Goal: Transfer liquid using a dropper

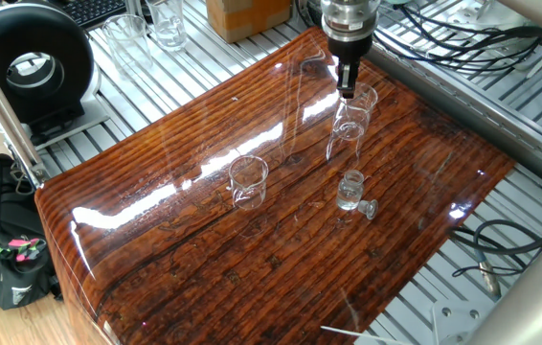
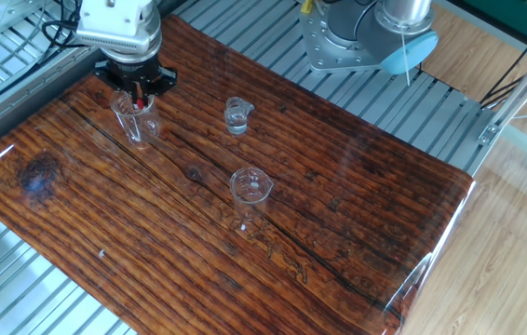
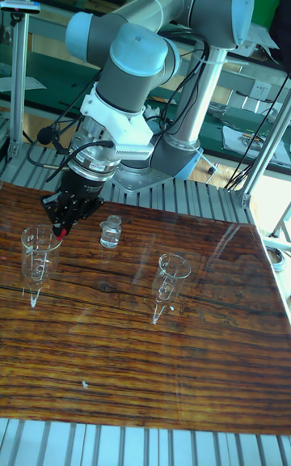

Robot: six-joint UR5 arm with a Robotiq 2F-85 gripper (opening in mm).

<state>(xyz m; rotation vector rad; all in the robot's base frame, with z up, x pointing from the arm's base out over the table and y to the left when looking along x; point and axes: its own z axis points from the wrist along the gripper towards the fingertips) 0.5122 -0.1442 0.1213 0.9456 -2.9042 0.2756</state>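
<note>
Dark two-finger gripper poised directly above the rim of a tall clear glass vessel near the table's far corner, fingers drawn close together around the small red rubber bulb of a slim transparent dropper. In the tall fixed view, same red bulb peeking out just below the black fingers, right at the lip of the vessel; clear tube of the dropper not distinguishable from the glass around it. In one fixed view, gripper hanging over the vessel, red barely discernible between the fingers. Whether the tube tip reaches into the vessel: cannot tell. Clear colourless liquid visible in the short glass bottle.

Set on a glossy reddish-brown wood-grain table top, strongly reflective. Short clear open glass bottle standing upright, apart from the vessel, toward the table's middle; in one fixed view a small clear stopper-like piece lying just beside the bottle. Second clear glass beaker upright near the table's centre, well apart from the gripper. Grey UR5 arm with blue joint caps arching down from behind the table.
</note>
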